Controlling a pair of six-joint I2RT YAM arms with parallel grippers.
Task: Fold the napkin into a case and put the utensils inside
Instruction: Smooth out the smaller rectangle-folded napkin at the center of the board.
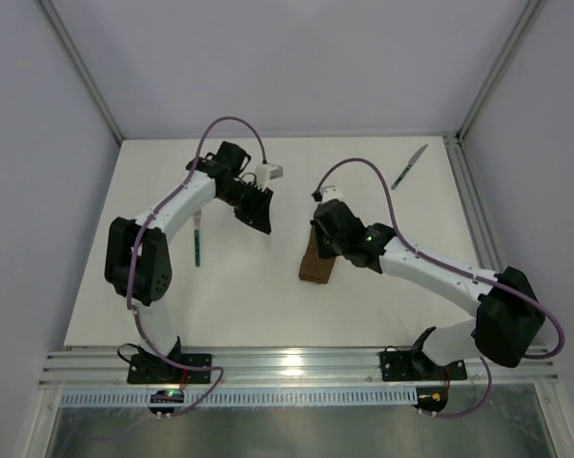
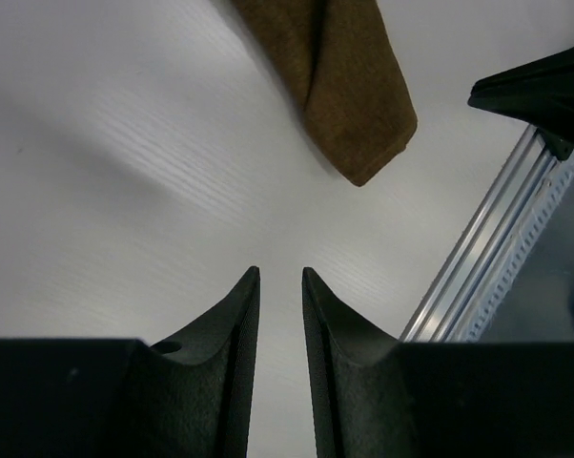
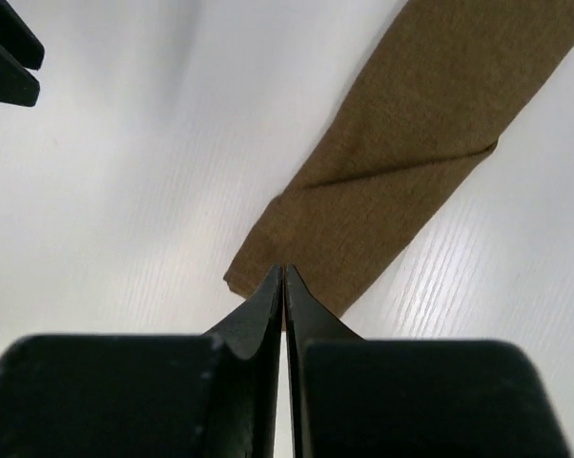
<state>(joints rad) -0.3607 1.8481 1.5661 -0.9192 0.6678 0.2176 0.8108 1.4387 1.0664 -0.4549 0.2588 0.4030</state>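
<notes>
The napkin is folded into a narrow dark brown case [image 1: 316,271] that lies flat near the middle of the table, also seen in the wrist views [image 2: 349,86] [image 3: 411,162]. My right gripper [image 1: 322,248] [image 3: 284,270] is shut, its tips right over one end of the case; I cannot see cloth pinched between them. My left gripper [image 1: 256,219] [image 2: 279,272] hovers over bare table to the case's left, slightly open with nothing in it. The fork [image 1: 198,244] with its teal handle lies at the left, beside the left arm. The knife [image 1: 410,167] lies at the far right.
A metal rail [image 1: 297,363] [image 2: 478,267] runs along the near edge of the table. Grey walls close in the table on the left, back and right. The black fingers [image 3: 6,57] of the left gripper show in the right wrist view's top left corner.
</notes>
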